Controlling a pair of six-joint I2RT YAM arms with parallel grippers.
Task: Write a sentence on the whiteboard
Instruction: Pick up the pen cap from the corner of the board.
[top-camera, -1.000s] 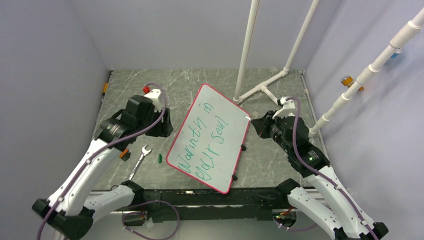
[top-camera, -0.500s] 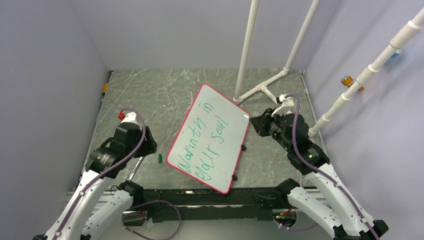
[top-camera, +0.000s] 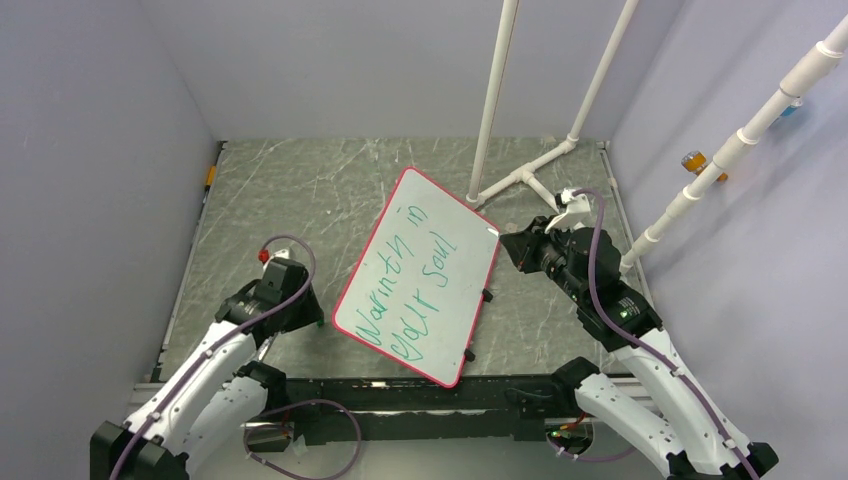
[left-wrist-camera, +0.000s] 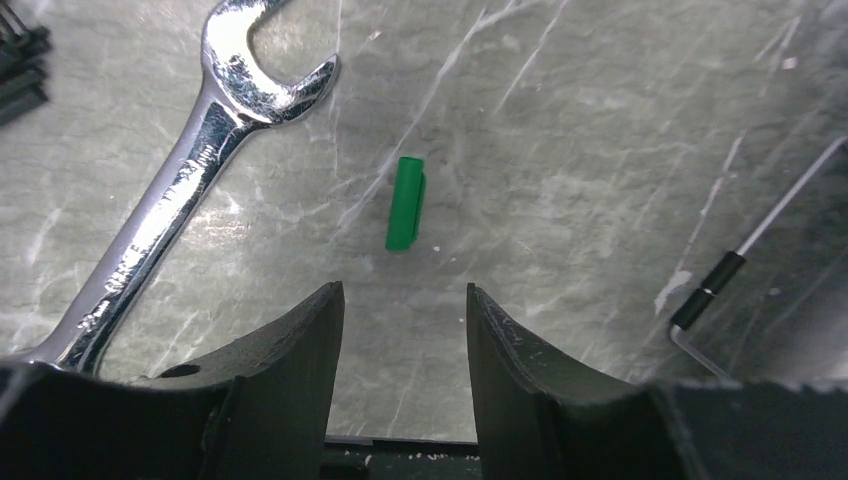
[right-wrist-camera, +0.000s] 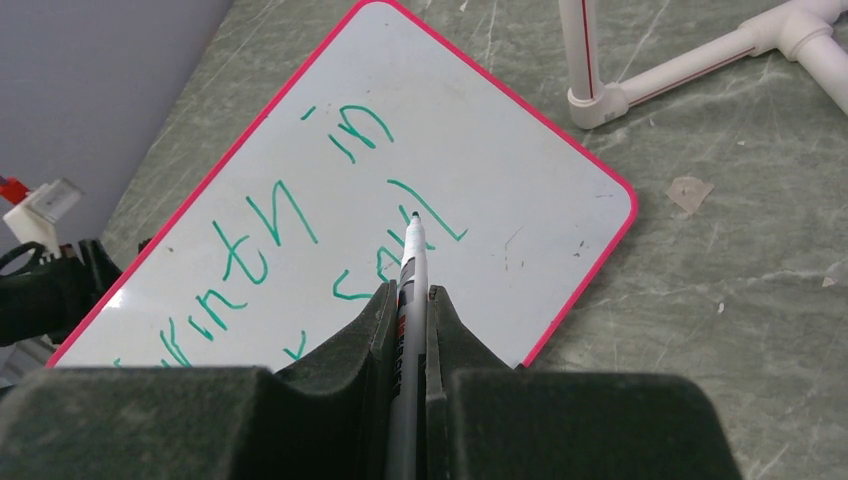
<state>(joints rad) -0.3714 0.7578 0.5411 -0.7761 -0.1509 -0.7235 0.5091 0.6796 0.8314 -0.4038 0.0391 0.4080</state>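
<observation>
Since a second ago my left tool (left-wrist-camera: 402, 300) has drawn back toward the near edge; the whiteboard (top-camera: 420, 275) has stayed put. It lies skewed on the worktop (top-camera: 300, 190), the green sentence (top-camera: 412, 285) across it. At its 3 o'clock the right tool (right-wrist-camera: 411, 295) is clamped on a marker (right-wrist-camera: 412, 250). At its 8 o'clock the left tool's jaws stand apart, empty, near a green cap (left-wrist-camera: 405, 203), a wrench (left-wrist-camera: 180, 190) at the cap's 9 o'clock.

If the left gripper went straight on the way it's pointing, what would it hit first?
Probably the green cap, lying on the table just ahead of the left gripper; the wrench lies off to the side. Depth is unclear.
</observation>
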